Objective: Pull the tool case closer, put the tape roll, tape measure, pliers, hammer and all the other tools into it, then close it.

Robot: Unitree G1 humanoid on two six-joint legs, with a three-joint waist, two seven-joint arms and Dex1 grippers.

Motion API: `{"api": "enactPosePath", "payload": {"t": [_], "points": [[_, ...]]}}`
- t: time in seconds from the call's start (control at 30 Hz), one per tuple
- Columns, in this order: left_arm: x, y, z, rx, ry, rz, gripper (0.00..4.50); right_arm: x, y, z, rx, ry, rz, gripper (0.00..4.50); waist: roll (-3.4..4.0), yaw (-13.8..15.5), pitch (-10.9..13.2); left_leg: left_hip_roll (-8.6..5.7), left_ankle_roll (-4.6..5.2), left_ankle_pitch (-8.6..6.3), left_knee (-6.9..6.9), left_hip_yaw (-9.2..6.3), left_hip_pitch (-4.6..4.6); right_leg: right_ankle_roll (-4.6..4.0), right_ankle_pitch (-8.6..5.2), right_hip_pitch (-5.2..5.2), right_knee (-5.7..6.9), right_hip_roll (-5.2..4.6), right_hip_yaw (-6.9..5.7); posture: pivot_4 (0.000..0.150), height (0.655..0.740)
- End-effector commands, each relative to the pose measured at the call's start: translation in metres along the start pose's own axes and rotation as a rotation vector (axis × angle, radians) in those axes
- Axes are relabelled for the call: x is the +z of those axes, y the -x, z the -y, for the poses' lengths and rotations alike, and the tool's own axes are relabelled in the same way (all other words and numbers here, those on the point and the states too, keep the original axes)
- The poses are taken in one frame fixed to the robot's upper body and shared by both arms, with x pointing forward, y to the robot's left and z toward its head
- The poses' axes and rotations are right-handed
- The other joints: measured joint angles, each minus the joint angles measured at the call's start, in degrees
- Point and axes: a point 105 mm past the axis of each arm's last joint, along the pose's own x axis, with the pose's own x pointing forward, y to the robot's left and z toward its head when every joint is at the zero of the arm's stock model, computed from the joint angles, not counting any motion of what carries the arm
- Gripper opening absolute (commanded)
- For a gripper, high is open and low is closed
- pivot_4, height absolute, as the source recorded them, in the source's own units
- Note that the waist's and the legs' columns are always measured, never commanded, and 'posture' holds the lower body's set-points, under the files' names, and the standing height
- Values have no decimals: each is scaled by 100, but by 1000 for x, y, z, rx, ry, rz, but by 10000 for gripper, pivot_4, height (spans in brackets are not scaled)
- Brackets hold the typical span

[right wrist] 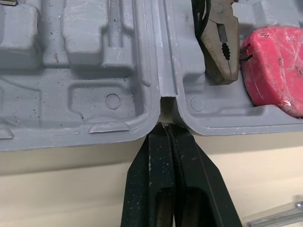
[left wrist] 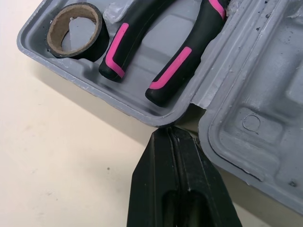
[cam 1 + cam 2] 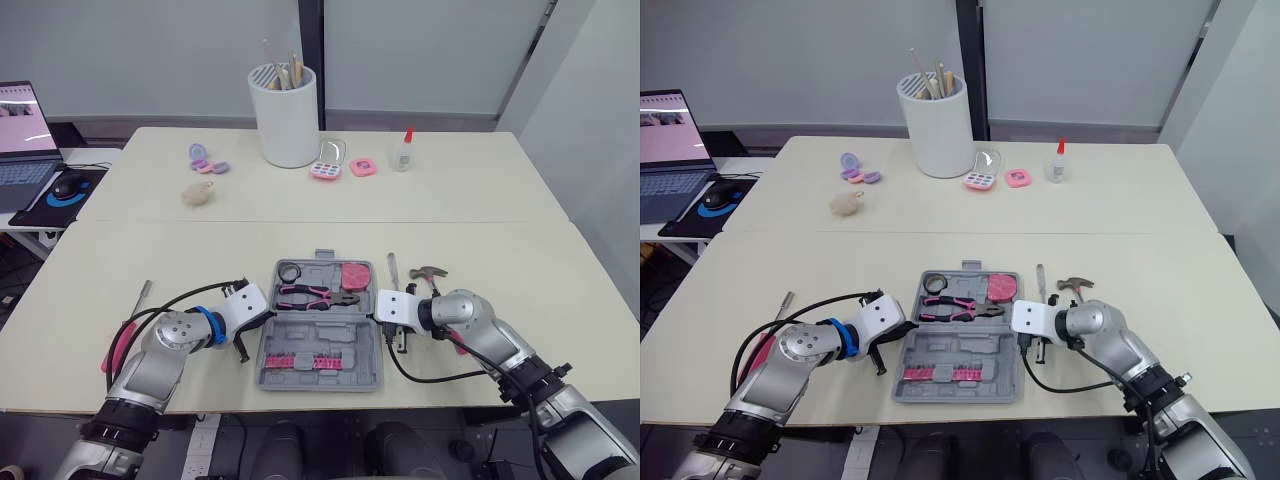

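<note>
The grey tool case (image 3: 345, 340) lies open at the table's near middle. Its far half holds a black tape roll (image 3: 290, 271), pink-handled pliers (image 3: 318, 296) and a pink tape measure (image 3: 354, 274). Pink bits (image 3: 300, 361) sit in the near half. A hammer (image 3: 432, 272) and a slim metal tool (image 3: 392, 268) lie just right of the case. A pink-handled tool (image 3: 122, 345) lies far left. My left gripper (image 2: 170, 135) is shut, its tip at the case's left hinge notch. My right gripper (image 1: 165, 130) is shut at the right hinge notch.
At the back of the table stand a white cylinder of sticks (image 3: 285, 115), a pink palette (image 3: 327, 160), a glue bottle (image 3: 403, 150), purple trinkets (image 3: 205, 160) and a fluffy ball (image 3: 198, 194). A laptop (image 3: 22, 130) and mouse (image 3: 68, 186) sit on a side desk at left.
</note>
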Motion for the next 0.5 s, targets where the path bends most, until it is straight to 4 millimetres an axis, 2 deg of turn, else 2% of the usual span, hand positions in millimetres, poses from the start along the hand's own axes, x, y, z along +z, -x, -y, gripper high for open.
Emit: {"api": "enactPosePath", "payload": {"t": [0.03, 0.5], "points": [[18, -6, 5, -24, -36, 69, 0, 18, -3, 10, -34, 46, 49, 215, 0, -3, 0, 0, 0, 0, 0, 0, 0, 0, 0, 0, 0, 0, 0, 1500, 7400], [17, -8, -10, 23, -56, 64, 0, 18, -7, 20, -73, 51, 49, 215, 0, -4, 0, 0, 0, 0, -1, 0, -4, 0, 0, -4, 0, 0, 0, 1500, 7400]]}}
